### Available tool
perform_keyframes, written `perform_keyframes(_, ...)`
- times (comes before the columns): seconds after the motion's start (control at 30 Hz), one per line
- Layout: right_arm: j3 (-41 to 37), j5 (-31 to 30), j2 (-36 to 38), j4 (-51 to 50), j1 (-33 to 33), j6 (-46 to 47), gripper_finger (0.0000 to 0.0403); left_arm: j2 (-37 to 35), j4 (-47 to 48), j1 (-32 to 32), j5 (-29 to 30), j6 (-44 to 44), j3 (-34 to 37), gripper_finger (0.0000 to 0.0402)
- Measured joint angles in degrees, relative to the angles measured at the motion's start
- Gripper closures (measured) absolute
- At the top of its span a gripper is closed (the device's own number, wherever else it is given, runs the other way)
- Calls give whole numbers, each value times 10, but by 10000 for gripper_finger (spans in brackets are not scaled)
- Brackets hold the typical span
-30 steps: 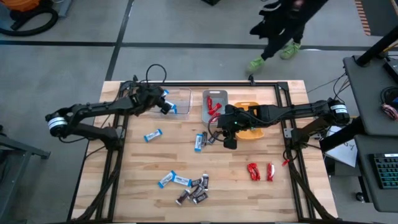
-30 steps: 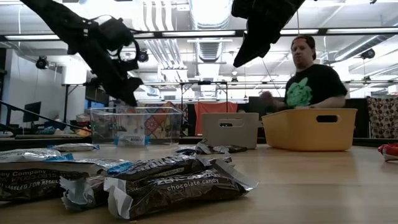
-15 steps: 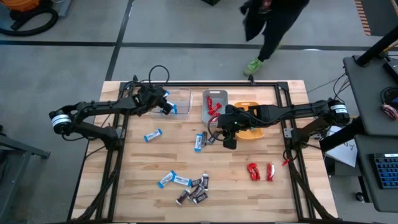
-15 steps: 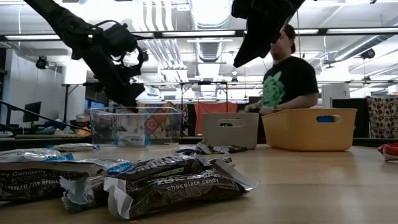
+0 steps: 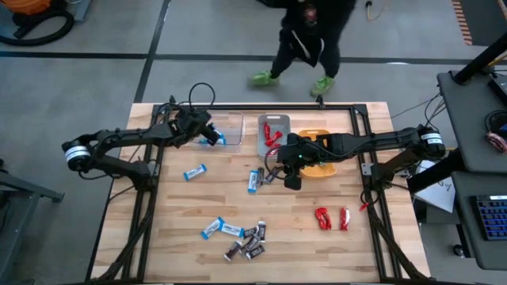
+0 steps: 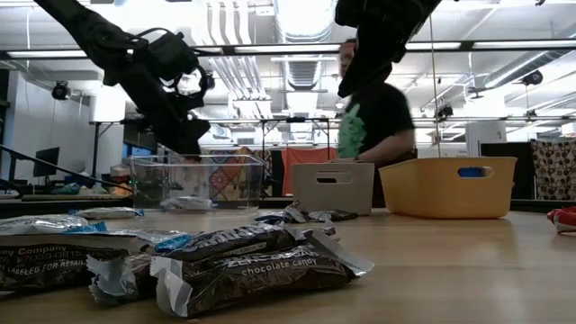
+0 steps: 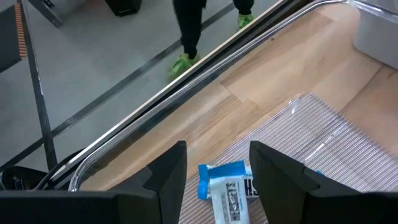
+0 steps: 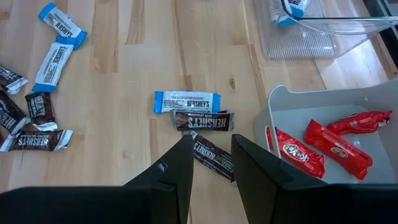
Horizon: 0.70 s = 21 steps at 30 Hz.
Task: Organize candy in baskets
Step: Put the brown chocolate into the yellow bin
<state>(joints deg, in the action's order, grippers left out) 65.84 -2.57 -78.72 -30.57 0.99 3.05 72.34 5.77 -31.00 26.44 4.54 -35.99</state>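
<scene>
My left gripper [image 5: 207, 132] [image 7: 217, 149] hangs open over the clear bin [image 5: 234, 120]; a blue-and-white bar [image 7: 227, 190] lies flat on the bin floor below its fingers. My right gripper [image 5: 288, 180] [image 8: 212, 143] is open above the table's middle, touching nothing. Under it lie two dark brown bars [image 8: 203, 120] [image 8: 211, 155] and a blue-and-white bar [image 8: 186, 101]. The grey-blue bin [image 5: 274, 133] holds red wrappers [image 8: 326, 142]. The orange-yellow bin [image 5: 321, 168] sits partly under the right arm.
Loose candy lies on the table: one blue-and-white bar [image 5: 195, 172], a mixed heap of blue-and-white and dark bars [image 5: 238, 233] near the near edge, and two red wrappers [image 5: 333, 218] on the right. A person [image 5: 305, 39] walks past beyond the far edge.
My left gripper has edged a little toward the far edge over the clear bin. In the low view the blue-and-white candy on the bin floor has shifted. The person beyond the table has walked toward the left. My right arm has kept still.
</scene>
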Motion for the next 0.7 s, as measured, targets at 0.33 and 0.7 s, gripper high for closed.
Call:
perform_keyframes(0.33,13,0,0,-10,0,86,300,-41,11,49,-81,8,-29,242)
perform_keyframes(0.7,29,32,0,-134,0,253,300,-86,-11,206,-99,5,-28,242)
